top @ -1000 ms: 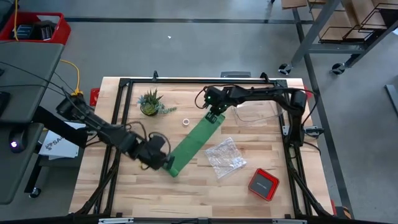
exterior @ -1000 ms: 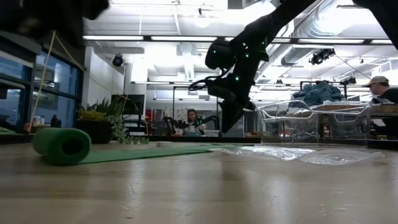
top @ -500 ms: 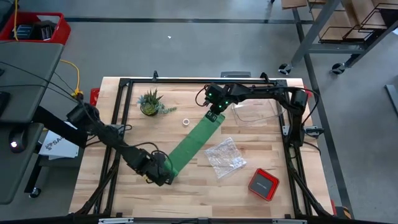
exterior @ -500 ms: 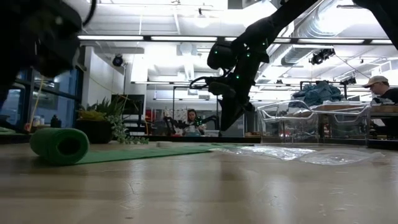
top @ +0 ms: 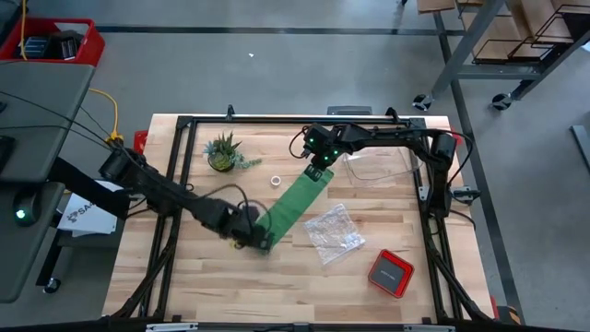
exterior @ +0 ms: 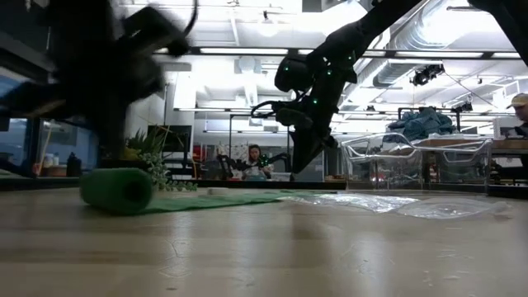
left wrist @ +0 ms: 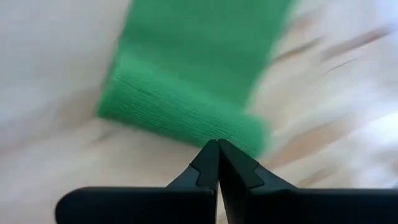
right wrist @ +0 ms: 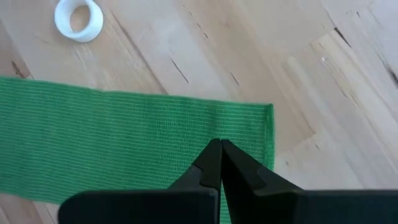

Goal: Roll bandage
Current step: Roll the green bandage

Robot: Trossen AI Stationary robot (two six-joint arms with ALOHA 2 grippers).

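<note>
Bandage [top: 297, 205] lies partly rolled, both grippers' jaws together, above it.

I see a small potted plant [top: 222, 152] toward the upper left of the tabletop, with a white tape ring [top: 276, 180] just right of it. A crinkly clear plastic bag [top: 333, 231] lies right of centre, and a red case [top: 390, 273] sits at lower right. A red bin [top: 55, 42] occupies the top-left corner.

This is a robotics lab in an open industrial hall. A framed wooden workbench [top: 304, 267] stands on grey concrete, with exposed ceiling ducts [exterior: 412, 41], strip lights and wheeled racks [top: 498, 55] around.
</note>
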